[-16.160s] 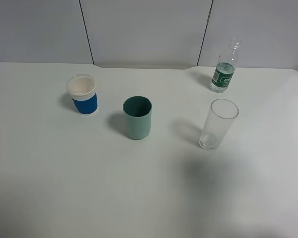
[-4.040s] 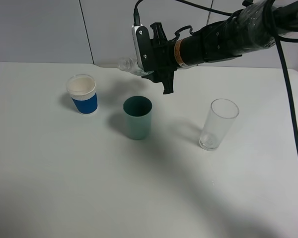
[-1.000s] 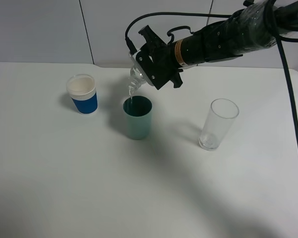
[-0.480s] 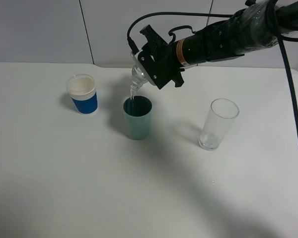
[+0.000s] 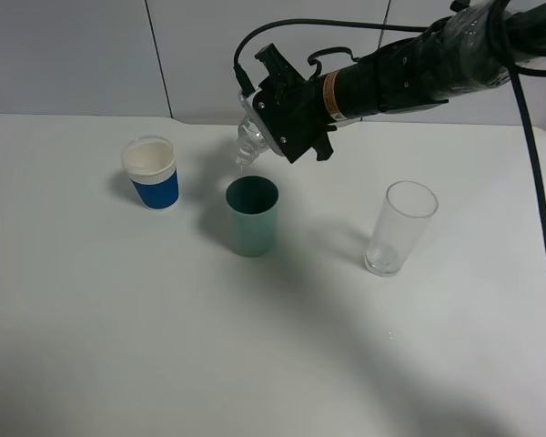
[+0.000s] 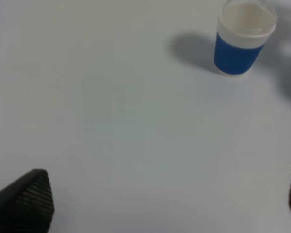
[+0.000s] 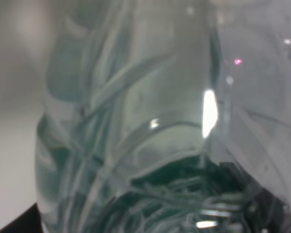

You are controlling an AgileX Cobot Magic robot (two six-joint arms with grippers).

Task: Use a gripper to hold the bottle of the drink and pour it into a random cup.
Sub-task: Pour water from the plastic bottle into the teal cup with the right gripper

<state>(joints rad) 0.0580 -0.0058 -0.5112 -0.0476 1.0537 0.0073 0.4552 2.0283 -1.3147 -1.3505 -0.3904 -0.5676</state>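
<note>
My right gripper [image 5: 275, 116] is shut on the bottle of the drink [image 5: 249, 138] and holds it tilted, neck pointing down and to the left. The mouth hangs just above the far left rim of the teal-green cup [image 5: 252, 217], which stands upright on the table. I see no clear stream between mouth and cup. In the right wrist view the clear ribbed plastic of the bottle [image 7: 136, 121] fills the picture, and the fingers are hidden. My left gripper [image 6: 165, 194] is open and empty above the bare table; it does not show in the exterior high view.
A white cup with a blue sleeve [image 5: 151, 173] stands left of the teal cup and also shows in the left wrist view [image 6: 245, 41]. A tall clear glass [image 5: 399, 228] stands to the right. The right arm with its cables [image 5: 409, 68] reaches in from the upper right.
The thin stream from the bottle's mouth into the teal cup, seen in the last two earlier frames, no longer shows. The bottle's neck has lifted slightly. The cups have not moved.
</note>
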